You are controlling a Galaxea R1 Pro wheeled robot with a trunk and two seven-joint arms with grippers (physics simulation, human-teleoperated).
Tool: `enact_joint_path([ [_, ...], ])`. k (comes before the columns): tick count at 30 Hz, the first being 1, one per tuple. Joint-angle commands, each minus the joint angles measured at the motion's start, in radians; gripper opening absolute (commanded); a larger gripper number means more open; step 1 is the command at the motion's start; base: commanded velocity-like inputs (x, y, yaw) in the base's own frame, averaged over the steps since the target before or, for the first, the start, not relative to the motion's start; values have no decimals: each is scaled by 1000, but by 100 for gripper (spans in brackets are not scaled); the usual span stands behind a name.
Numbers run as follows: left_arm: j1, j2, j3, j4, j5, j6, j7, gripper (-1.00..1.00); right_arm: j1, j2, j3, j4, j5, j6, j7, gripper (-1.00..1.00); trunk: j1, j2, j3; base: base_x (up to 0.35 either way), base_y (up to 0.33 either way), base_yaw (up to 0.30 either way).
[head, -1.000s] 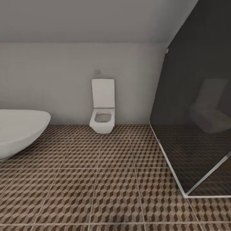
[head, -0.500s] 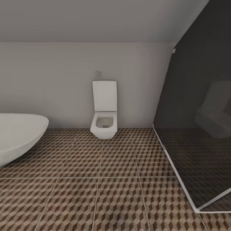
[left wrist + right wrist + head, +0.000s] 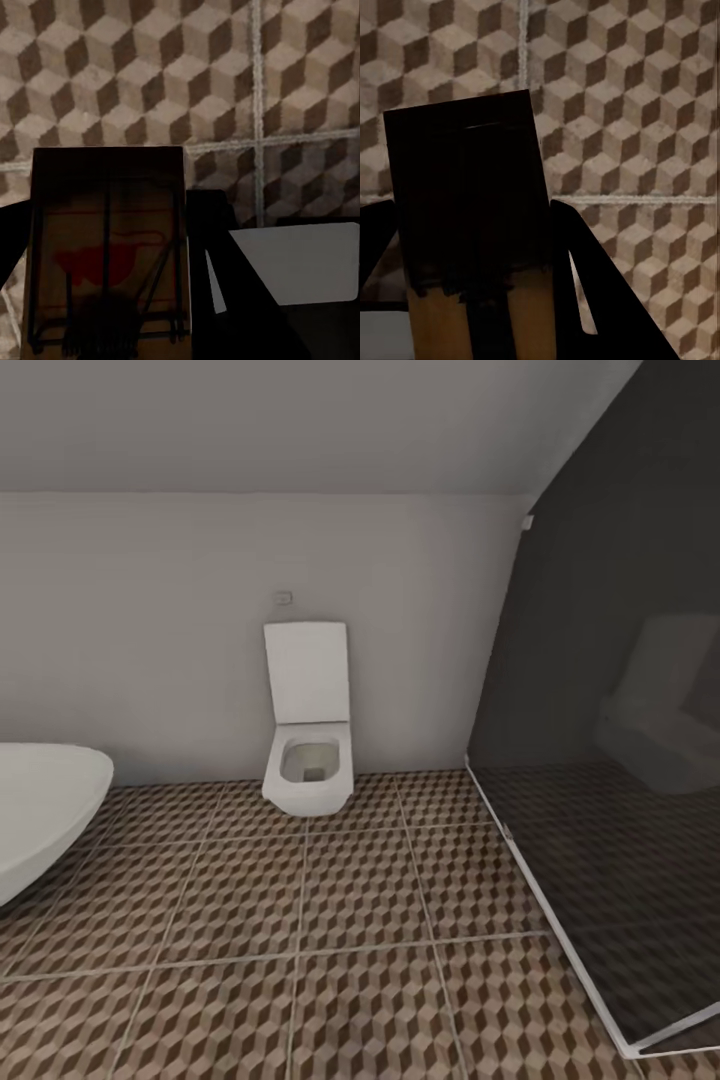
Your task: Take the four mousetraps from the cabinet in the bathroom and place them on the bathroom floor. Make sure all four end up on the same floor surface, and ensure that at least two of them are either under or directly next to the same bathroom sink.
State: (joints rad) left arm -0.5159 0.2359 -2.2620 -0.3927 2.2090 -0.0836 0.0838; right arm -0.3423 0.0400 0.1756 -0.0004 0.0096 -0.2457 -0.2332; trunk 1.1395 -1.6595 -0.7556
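White toilet (image 3: 307,760) against grey wall (image 3: 150,630); bathtub (image 3: 40,815), perhaps, left; dark glass panel (image 3: 620,760) right.

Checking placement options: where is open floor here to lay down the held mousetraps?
Bare bathroom floor spans from the bathtub across to the glass shower panel, in front of the toilet. It is tighter beside the tub and along the shower's rail.

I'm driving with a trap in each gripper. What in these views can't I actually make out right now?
- Bathtub, head view: cut off by the picture's left edge.
- Shower interior, head view: behind the dark glass panel, which shows only a dim reflection.
- Right mousetrap, right wrist view: face in shadow, detail unreadable.
- Left mousetrap, left wrist view: lower end cut off by the picture's edge.
- Pale flat surface, left wrist view: unidentifiable, partly behind the dark finger.
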Motion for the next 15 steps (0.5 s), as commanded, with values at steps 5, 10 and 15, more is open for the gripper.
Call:
enact_joint_path([
  [5, -2, 0, -8, -3, 5, -8, 5, -100, 0, -1, 7, 3, -1, -1, -5, -100, 1, 0, -1, 313, 115, -1],
  [10, -2, 0, -8, -3, 5, -8, 5, -100, 0, 0, 7, 3, 0, -1, -5, -100, 1, 0, -1, 312, 121, 0],
  [15, -2, 0, -8, -3, 5, -8, 5, -100, 0, 3, 7, 5, 0, 1, -5, -100, 1, 0, -1, 297, 144, 0],
])
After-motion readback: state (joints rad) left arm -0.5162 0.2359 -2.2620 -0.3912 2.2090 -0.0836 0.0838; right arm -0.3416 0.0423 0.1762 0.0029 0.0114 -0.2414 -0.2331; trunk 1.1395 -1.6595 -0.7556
